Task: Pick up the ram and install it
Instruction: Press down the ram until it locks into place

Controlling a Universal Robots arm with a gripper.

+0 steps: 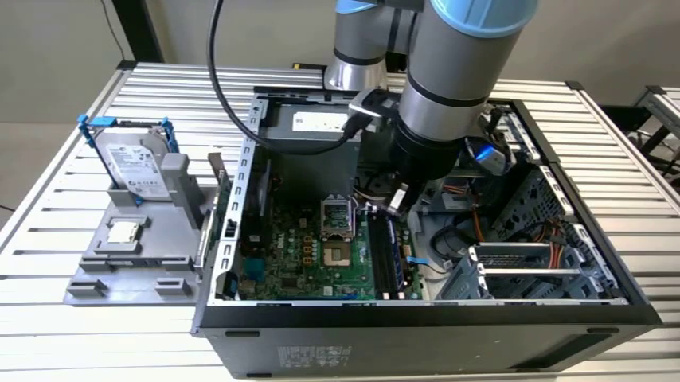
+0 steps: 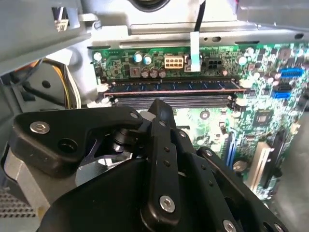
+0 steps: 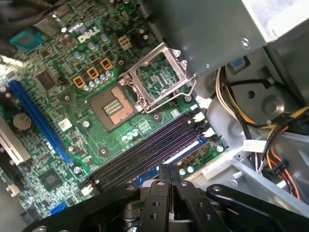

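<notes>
The claw (image 3: 169, 169) is sitting pinched shut, holding nothing, right above the ram (image 2: 169, 86) in its slot.

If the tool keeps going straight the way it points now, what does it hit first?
Most likely the ram, already standing in a motherboard slot. In both wrist views the tool points at the slot bank, fingers together. How far above it sits is unclear.
</notes>
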